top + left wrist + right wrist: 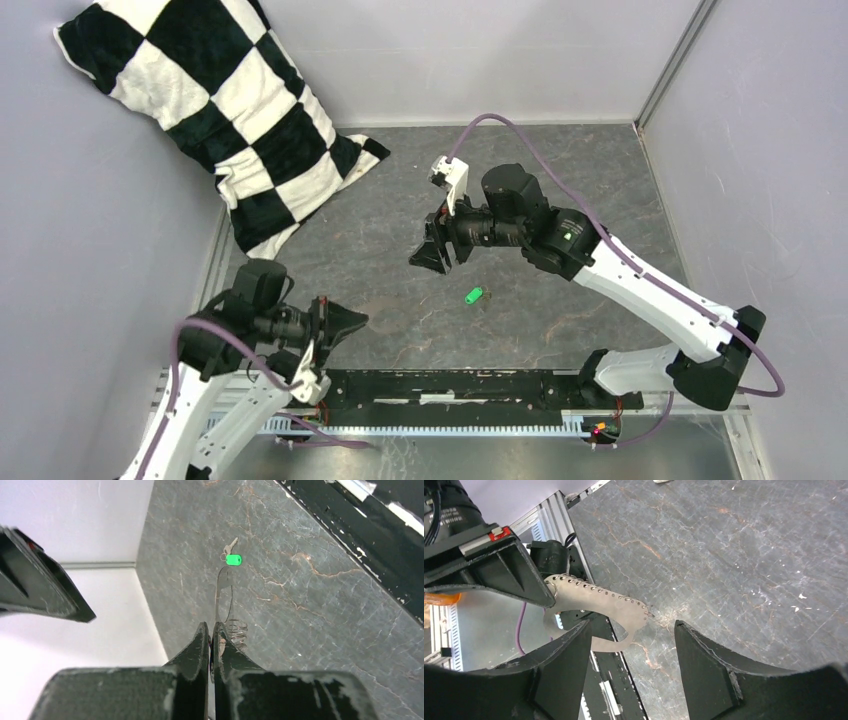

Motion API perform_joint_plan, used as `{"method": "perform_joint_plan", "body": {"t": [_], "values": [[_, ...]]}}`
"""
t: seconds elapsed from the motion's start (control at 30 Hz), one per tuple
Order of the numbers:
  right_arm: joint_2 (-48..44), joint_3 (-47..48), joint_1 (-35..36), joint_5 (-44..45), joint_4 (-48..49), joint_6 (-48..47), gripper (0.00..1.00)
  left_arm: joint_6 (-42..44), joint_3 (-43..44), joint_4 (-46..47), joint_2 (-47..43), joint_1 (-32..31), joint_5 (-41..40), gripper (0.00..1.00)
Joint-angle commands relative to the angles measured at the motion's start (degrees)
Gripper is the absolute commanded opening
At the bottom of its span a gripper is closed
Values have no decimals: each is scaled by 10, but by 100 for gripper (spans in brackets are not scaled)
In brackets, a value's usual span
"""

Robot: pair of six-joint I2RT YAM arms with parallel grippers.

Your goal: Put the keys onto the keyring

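Even, diffuse overhead light; faint soft shadows on the grey table [560, 320]; white wall [75, 520] nearly washed out; left gripper [210, 628], close to its lens, slightly blurred

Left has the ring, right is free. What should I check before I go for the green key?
1. Left gripper shut on the keyring: ok.
2. Right gripper open, holding nothing: ok.
3. Green key lying free on the table, nothing over it: ok.
4. Key threaded on the keyring: not ok, not yet done.
5. Where the keyring's opening sits: cannot tell.
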Motion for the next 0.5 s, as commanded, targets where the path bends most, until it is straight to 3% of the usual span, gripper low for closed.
{"method": "perform_joint_plan", "body": {"t": [0.0, 0.07, 0.2, 0.47], "values": [[-7, -29, 5, 10, 78, 40, 69, 379, -70, 64, -70, -3, 3, 2], [-8, -38, 5, 1, 97, 46, 69, 440, -88, 64, -88, -3, 6, 2], [-5, -57, 19, -10, 113, 49, 68, 446, -114, 128, -124, -3, 43, 2], [21, -101, 73, 18, 163, 64, 66, 446, -107, 132, -149, -3, 105, 2]]}}
